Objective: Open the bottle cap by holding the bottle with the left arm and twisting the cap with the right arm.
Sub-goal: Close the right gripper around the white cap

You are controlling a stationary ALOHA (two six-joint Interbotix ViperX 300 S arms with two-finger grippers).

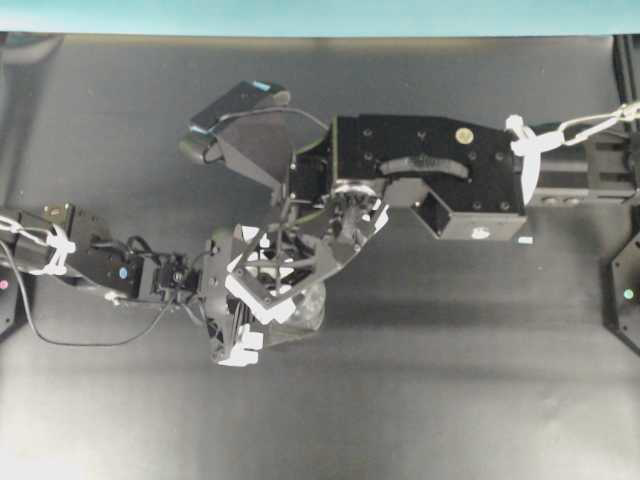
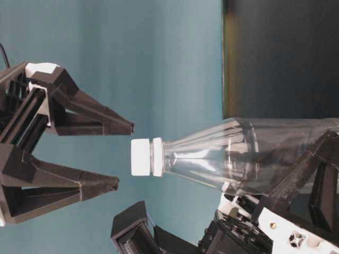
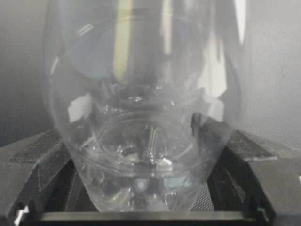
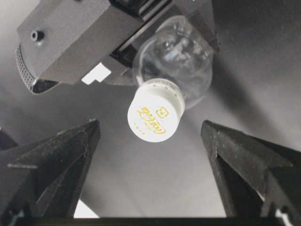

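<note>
The clear bottle [image 2: 222, 159] is held off the table, its body clamped between the fingers [image 2: 312, 166] of my left gripper [image 3: 146, 155]. Its rounded base fills the left wrist view and is squeezed between both black jaws. The white bottle cap [image 4: 155, 115], printed with gold lettering, points at my right gripper [image 4: 150, 134]. That gripper is open wide, and the cap [image 2: 141, 157] sits just beyond its fingertips, touching neither of them. From overhead, the right arm [image 1: 430, 170] reaches down-left over the bottle [image 1: 308, 318], and the left arm [image 1: 100, 265] comes in from the left.
A black mat [image 1: 450, 380] covers the table, and a teal wall [image 2: 159, 53] stands behind it. The right arm's wrist camera [image 1: 240, 105] juts out at the upper middle. Black arm bases sit at the right edge [image 1: 625, 290] and the left edge.
</note>
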